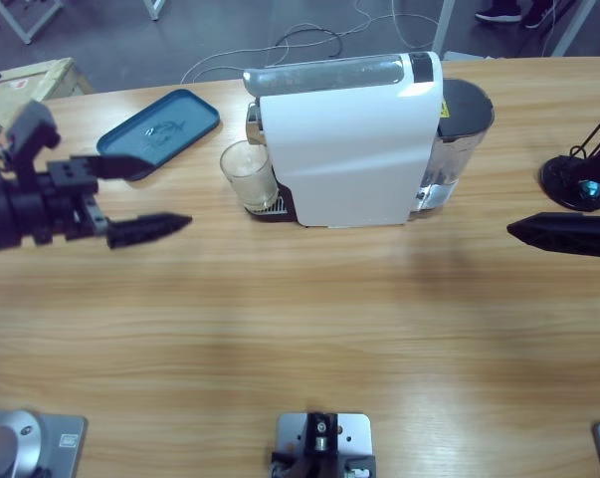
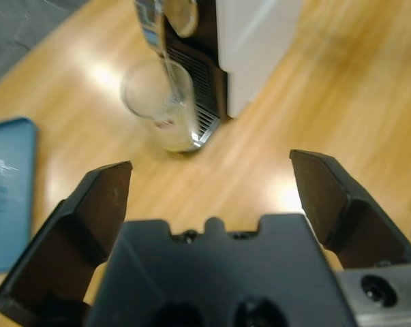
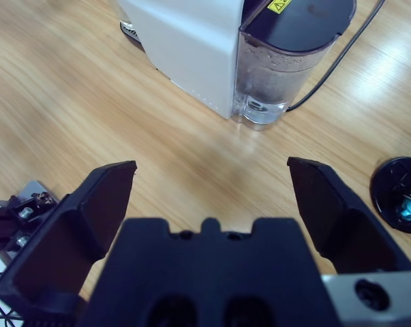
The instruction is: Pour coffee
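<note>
Both grippers' fingers apart, empty; glass point(image 1: 249, 175) under white coffee machine point(image 1: 351, 139) spout, blue tray point(image 1: 160, 129) beside.

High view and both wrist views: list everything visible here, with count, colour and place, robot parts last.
Table: one, wooden, under everything.
Coffee machine: one, white with a silver top, back middle of the table.
Water tank: one, clear with a dark lid, at the machine's right end.
Glass: one, clear, on the machine's drip grille under the spout.
Coffee: a shallow pale layer in the glass.
Tray: one, blue, left of the glass.
Round base: one, black, right edge.
Cables: on the floor behind.
Left gripper: black, open, left of the glass.
Right gripper: black, open, facing the tank.
</note>
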